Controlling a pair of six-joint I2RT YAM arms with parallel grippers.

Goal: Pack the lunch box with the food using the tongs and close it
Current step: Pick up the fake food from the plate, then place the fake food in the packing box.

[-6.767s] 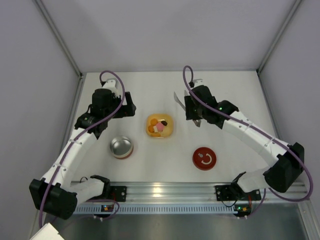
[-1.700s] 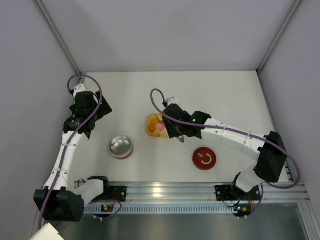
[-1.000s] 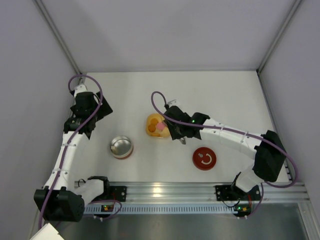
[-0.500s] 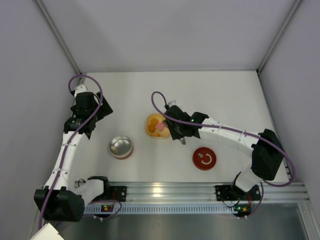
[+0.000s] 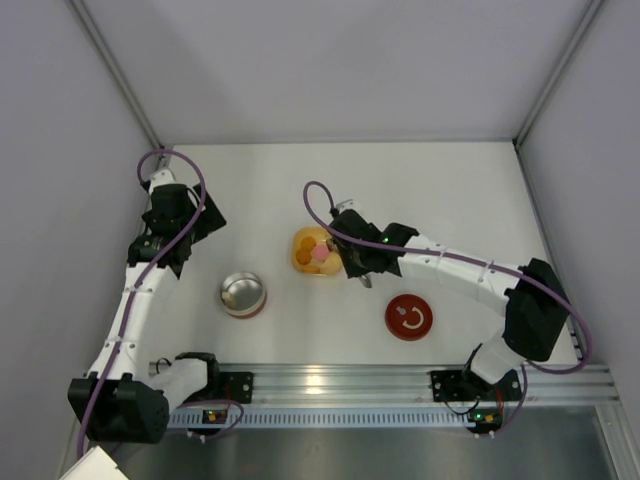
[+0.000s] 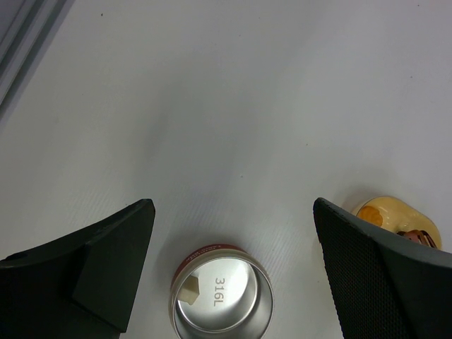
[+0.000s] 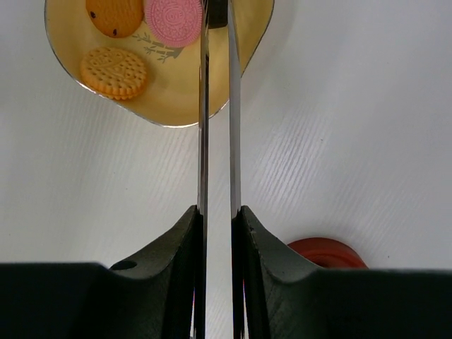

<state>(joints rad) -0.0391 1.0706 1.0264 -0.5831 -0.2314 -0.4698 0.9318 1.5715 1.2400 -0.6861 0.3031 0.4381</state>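
The lunch box [image 5: 243,295], round silver metal with a red band, stands open and holds a small pale cube of food. My left gripper [image 5: 200,225] hangs open above and behind it [image 6: 233,206], touching nothing. My right gripper [image 5: 352,262] is shut on the tongs [image 7: 203,127], whose two thin arms are squeezed nearly parallel [image 7: 217,212]. The tong tips reach over the yellow dish [image 7: 176,99], past the top edge of the right wrist view. The food in the dish shows as a pink piece [image 7: 173,20] and two orange pieces [image 7: 115,14] [image 7: 114,72]. What sits between the tips is hidden.
The yellow dish [image 5: 320,252] sits mid-table, right of the lunch box. A flat red disc [image 5: 408,317] with a white mark lies near the front right [image 7: 325,253]. White walls close the table on the left, back and right.
The right gripper has squeezed the tongs narrower over the dish and moved left and down. The left arm has stayed still over the last second.
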